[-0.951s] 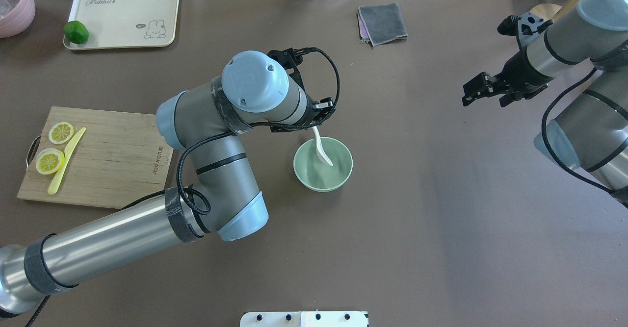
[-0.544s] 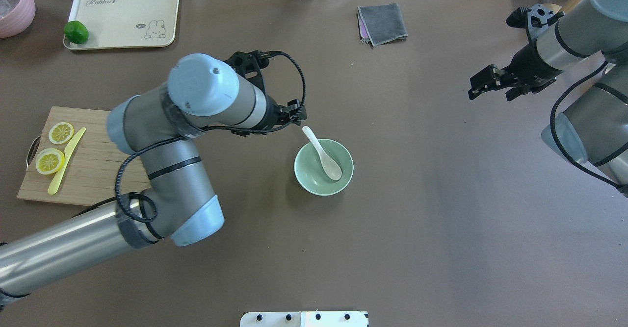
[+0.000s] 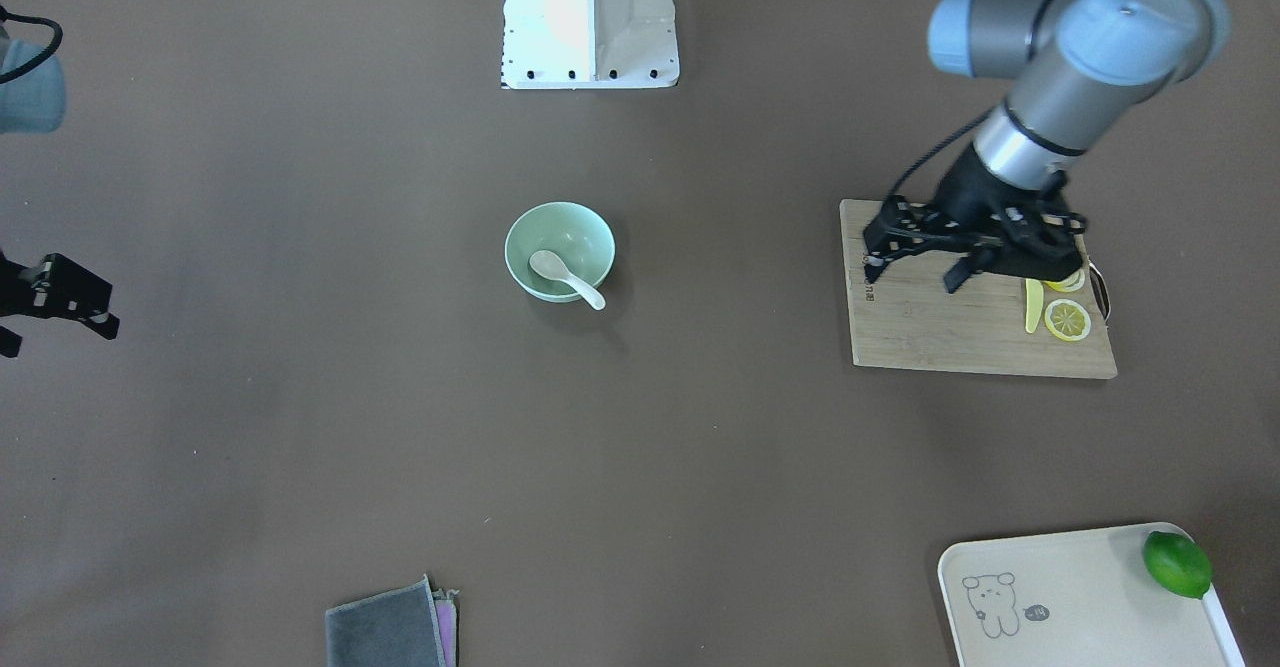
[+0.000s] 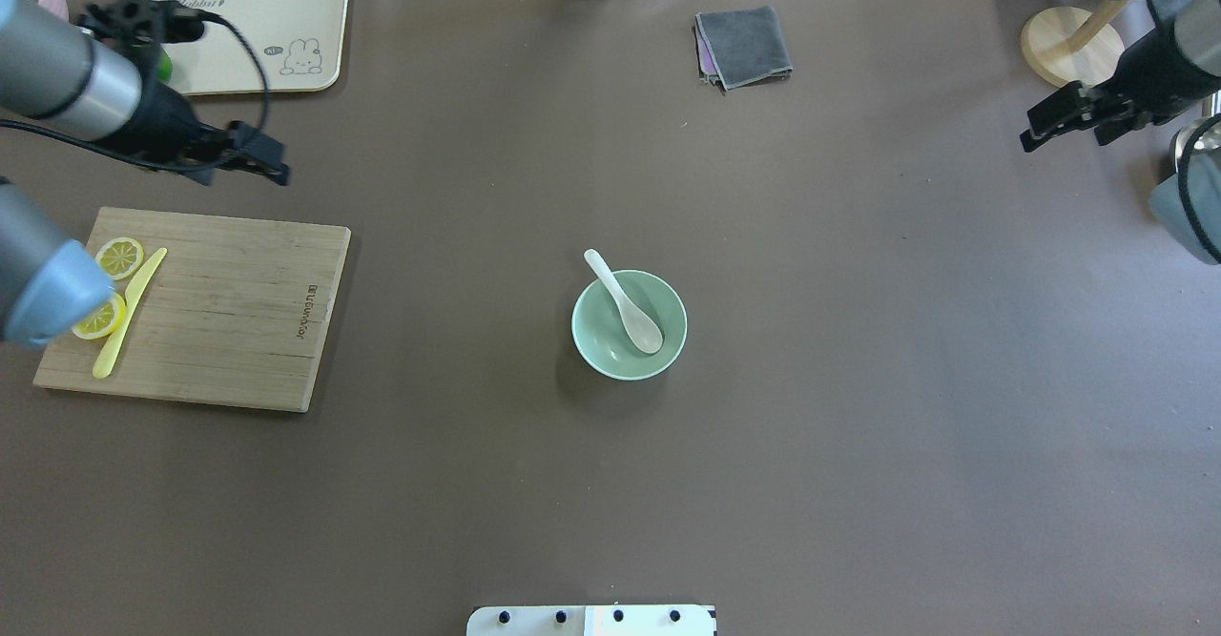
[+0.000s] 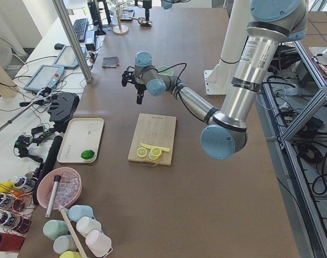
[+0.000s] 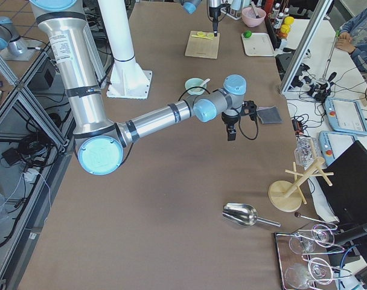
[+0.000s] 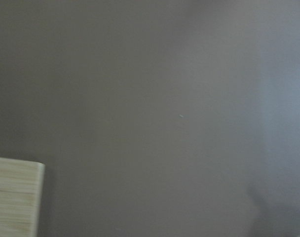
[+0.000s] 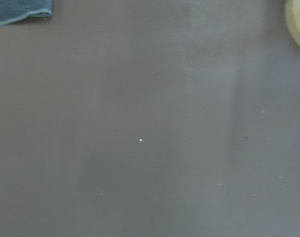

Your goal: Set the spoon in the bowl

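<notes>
Since the spoon (image 4: 625, 304) lies with its scoop inside the bowl (image 4: 596, 340), handle leaning out over the rim, the task appears done; nothing seems left. Left tool (image 3: 912, 275) hangs over the cutting board (image 3: 930, 332), well apart from the bowl, jaws apart, holding nothing. Right tool (image 4: 1062, 133) hangs near the edge of the desk (image 4: 858, 426), likewise apart and empty.

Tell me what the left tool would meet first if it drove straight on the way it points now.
Probably bare table, just off a corner of the cutting board; the left tool points down, nothing visible between.
</notes>
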### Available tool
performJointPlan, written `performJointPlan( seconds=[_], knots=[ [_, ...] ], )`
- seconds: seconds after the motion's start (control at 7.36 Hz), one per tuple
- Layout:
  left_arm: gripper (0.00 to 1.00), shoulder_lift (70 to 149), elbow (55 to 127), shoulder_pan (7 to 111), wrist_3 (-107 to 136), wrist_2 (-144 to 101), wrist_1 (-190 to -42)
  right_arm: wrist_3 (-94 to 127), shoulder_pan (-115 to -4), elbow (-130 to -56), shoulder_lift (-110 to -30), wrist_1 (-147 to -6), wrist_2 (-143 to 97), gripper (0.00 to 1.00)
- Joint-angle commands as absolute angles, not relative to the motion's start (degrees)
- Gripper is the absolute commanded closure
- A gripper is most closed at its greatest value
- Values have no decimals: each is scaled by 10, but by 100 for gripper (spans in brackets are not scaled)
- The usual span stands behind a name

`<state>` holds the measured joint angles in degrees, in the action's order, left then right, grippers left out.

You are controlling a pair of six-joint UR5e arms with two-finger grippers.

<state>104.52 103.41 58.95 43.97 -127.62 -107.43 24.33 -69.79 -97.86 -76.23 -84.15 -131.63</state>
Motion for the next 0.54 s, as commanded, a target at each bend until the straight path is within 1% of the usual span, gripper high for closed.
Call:
performJointPlan(
  seconds=[0.0,0.14,0.41],
  knots=[
    [2,950,1007,746,161,-1366,-1059,61,-784,-974,-773,-941,-1317,0],
    [2,940,998,798,56,-1371,-1003,9,-805,-970,-796,-945,-1318,0],
    [2,947,993,888,-127,-1369,-825,2,-826,-970,-828,-939,-1326,0]
  ],
)
